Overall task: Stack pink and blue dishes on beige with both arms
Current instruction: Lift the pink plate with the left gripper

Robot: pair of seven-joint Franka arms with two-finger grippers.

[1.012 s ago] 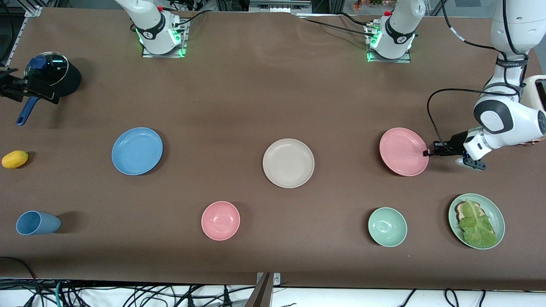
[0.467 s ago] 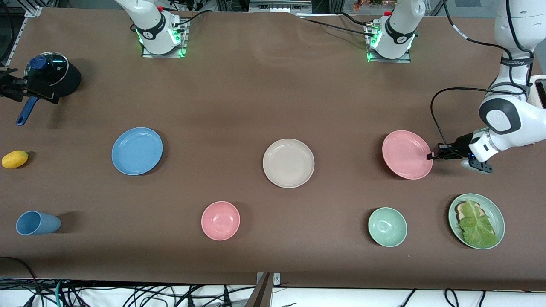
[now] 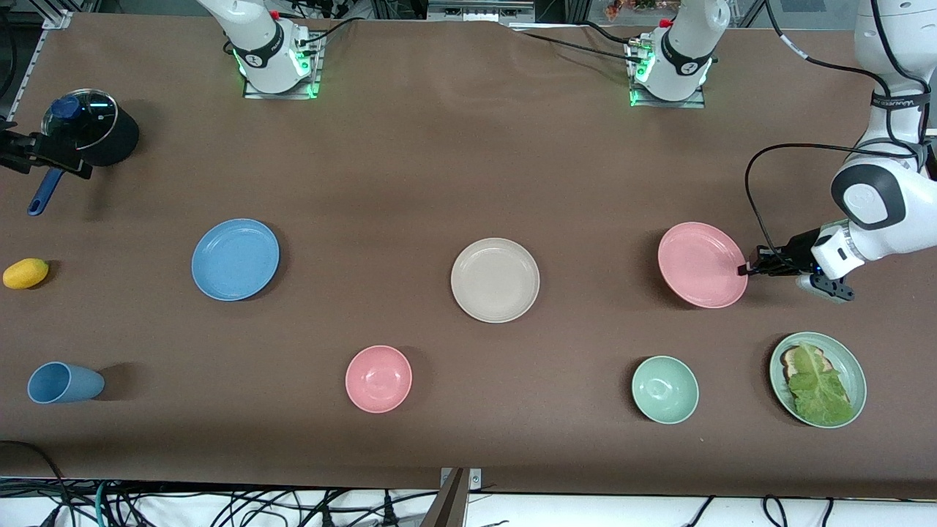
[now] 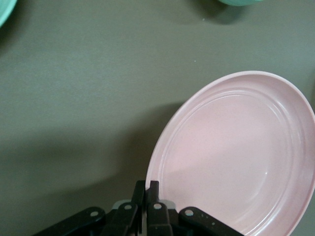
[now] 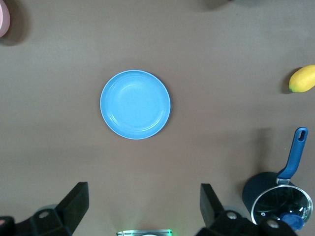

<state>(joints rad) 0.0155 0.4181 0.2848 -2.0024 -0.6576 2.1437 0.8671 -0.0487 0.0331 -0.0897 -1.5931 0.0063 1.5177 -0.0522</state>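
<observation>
My left gripper (image 3: 745, 270) was clenched on the pink plate's (image 3: 701, 264) rim, tilting it up; next came lifting it a bit more. My right gripper (image 5: 142, 206) hung spread above the blue plate (image 5: 135, 104).

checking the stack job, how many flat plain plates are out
3: blue plate toward the right arm's end, beige plate in the middle, pink plate toward the left arm's end, gripped at its rim.

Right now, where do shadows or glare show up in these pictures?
Left wrist view: a broad dark shadow lies on the table beside the tilted pink plate. Front view: soft shadows edge the blue plate and beige plate. Right wrist view: the pot's glass lid catches reflections.
</observation>
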